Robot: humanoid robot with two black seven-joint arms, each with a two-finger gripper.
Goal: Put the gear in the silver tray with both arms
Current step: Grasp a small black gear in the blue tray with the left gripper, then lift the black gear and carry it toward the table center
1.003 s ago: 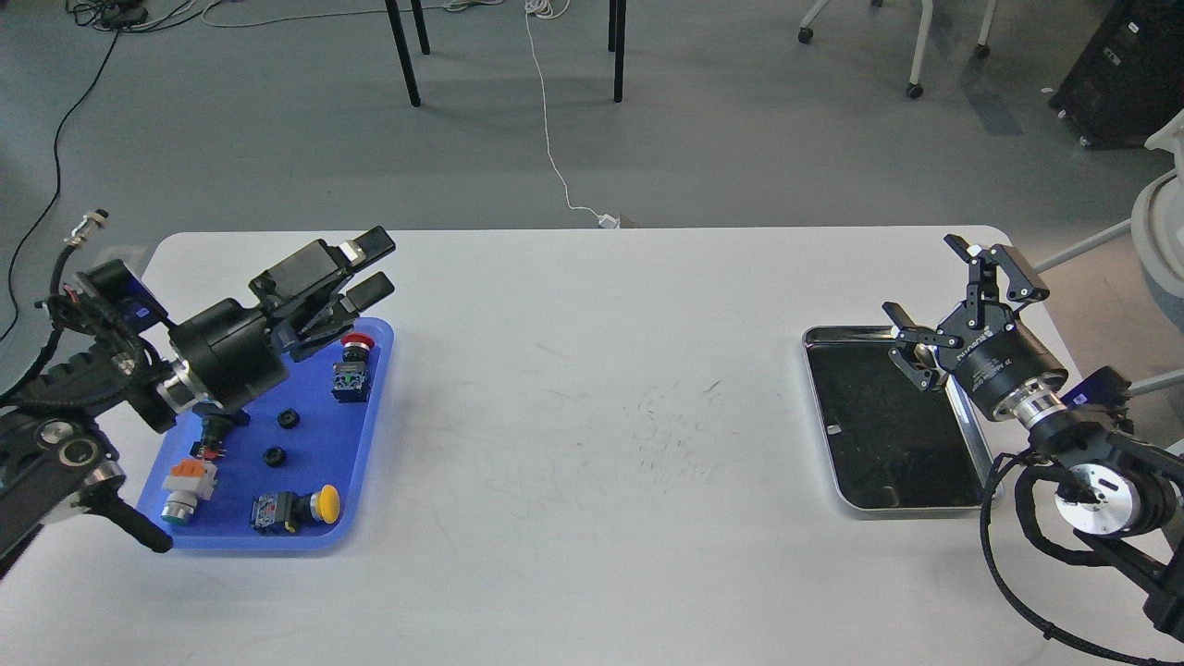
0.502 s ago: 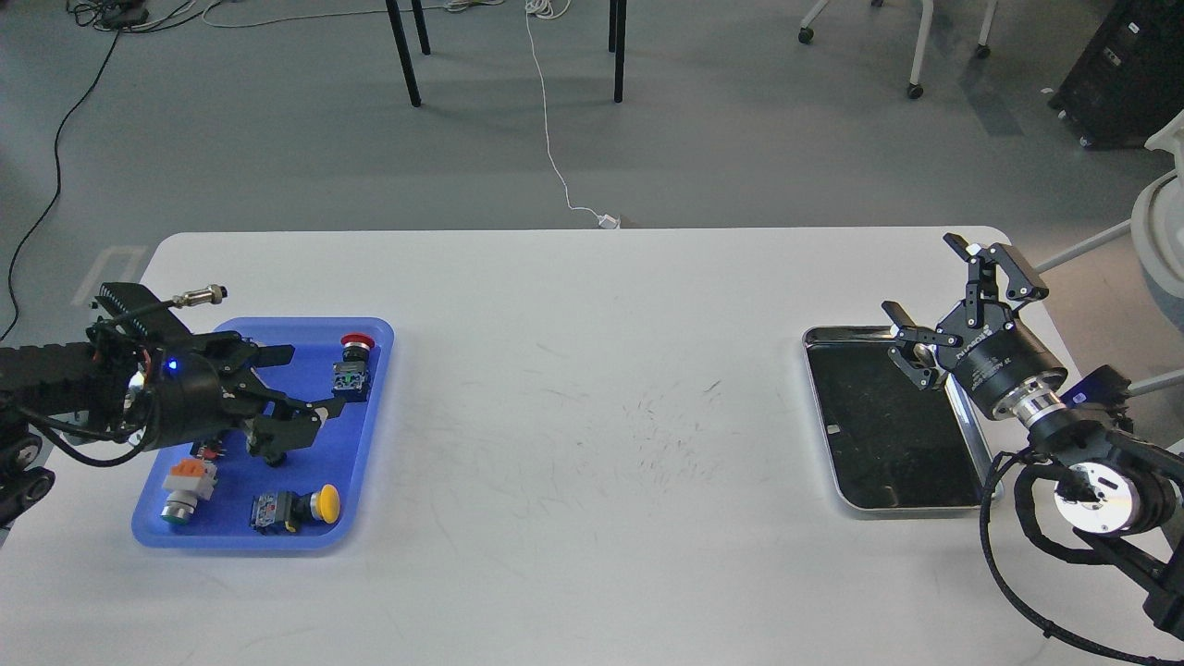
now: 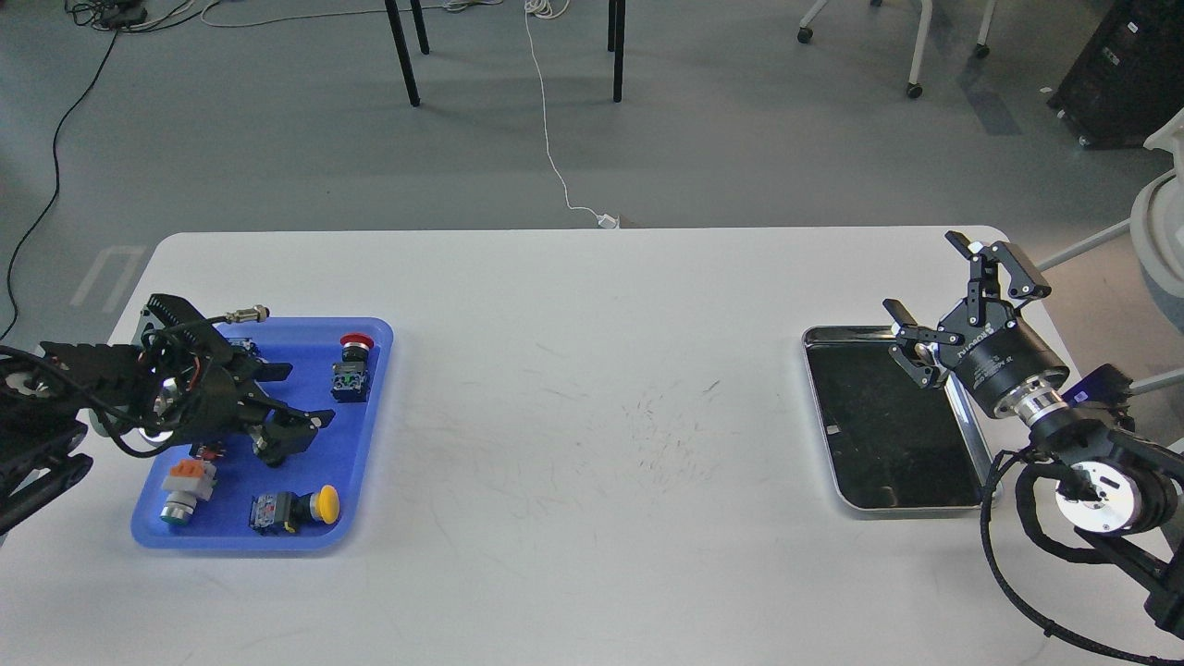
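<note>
My left gripper (image 3: 308,396) is open and lies low over the blue tray (image 3: 361,444), fingers pointing right. A small black gear (image 3: 273,450) shows just below its lower finger (image 3: 301,421). I cannot tell whether they touch. A second gear, if there, is hidden by the gripper. The silver tray (image 3: 822,407) sits empty at the right of the table. My right gripper (image 3: 921,275) is open and empty, held above the tray's far right corner.
The blue tray also holds a red-capped push button (image 3: 354,365), a yellow-capped one (image 3: 298,507) and an orange and white one (image 3: 182,486). The white table (image 3: 592,416) stretches between the two trays. Chair and table legs stand on the floor beyond.
My left arm has swung down from above the blue tray's far edge, and its open gripper now lies low over the gears. The right arm has not moved.
</note>
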